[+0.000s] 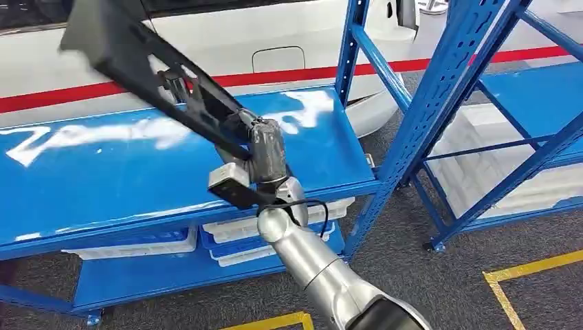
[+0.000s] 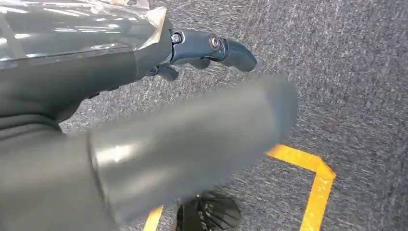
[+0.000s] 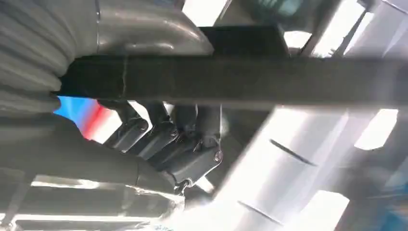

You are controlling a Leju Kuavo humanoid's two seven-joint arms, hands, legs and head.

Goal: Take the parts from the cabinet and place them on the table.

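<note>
One long black part (image 1: 148, 69) gripped in the right robot hand (image 1: 265, 148) above one blue shelf (image 1: 137, 185); left robot hand (image 2: 211, 48) empty, fingers extended.

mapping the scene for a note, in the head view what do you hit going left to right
long black part → right hand gripping it → blue upright post of the near shelf → white trays on the low shelf of the second blue rack

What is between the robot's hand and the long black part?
Nothing visible. The right hand already grips the long black part, holding it above the blue shelf. In the right wrist view its fingers wrap the bar. The table it goes to is not seen.
</note>
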